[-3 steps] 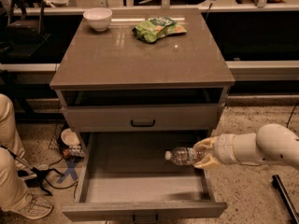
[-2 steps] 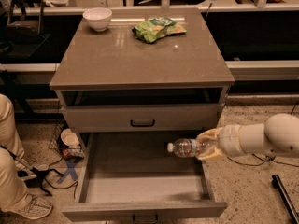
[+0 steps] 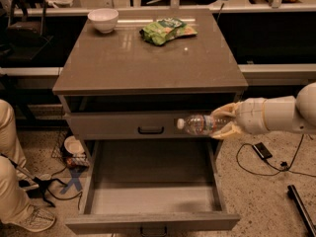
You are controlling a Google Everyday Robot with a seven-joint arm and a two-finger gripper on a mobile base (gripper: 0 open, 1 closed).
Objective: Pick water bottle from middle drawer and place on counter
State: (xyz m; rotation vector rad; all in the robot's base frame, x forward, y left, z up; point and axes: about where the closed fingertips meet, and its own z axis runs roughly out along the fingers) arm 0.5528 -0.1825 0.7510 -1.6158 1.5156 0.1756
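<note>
The gripper (image 3: pixel 223 124), clamped on the water bottle (image 3: pixel 197 124), has lifted it above the middle drawer (image 3: pixel 148 179), still below the counter (image 3: pixel 148 63).

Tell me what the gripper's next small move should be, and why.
Probably lift straight up. The gripper, right of the cabinet, is shut on the water bottle, which lies sideways, out of the middle drawer, level with the closed drawer front and below the counter edge. It likely has to clear that edge before moving in over the counter's bare front area.
</note>
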